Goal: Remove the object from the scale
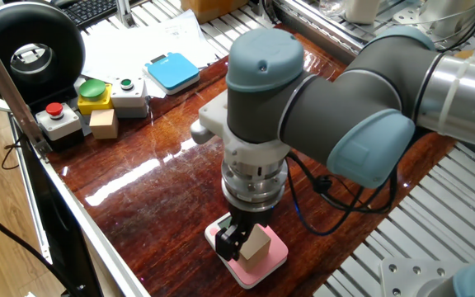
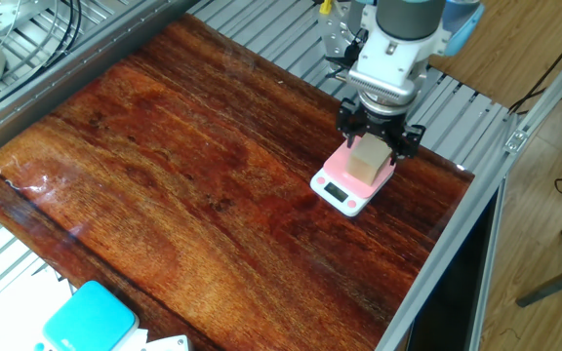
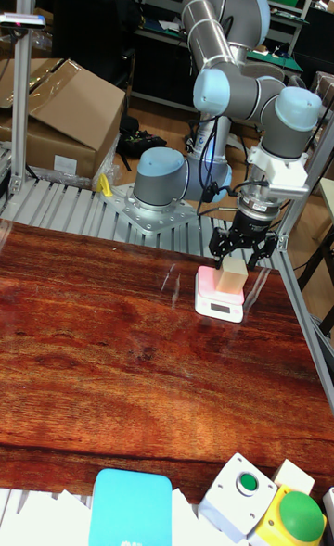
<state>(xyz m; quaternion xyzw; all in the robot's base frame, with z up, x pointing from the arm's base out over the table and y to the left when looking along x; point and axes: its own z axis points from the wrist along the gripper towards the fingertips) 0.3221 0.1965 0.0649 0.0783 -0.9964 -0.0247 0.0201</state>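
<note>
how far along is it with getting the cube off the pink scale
Done: the gripper has reached the plain tan-brown cube and sits low over it, jaws open on either side. In hand: closing for the grasp; the jaws do not look clamped yet. Left: the cube rests on the flat pink square scale, so gripping, lifting and setting it down on the red-brown wooden table all remain.
</note>
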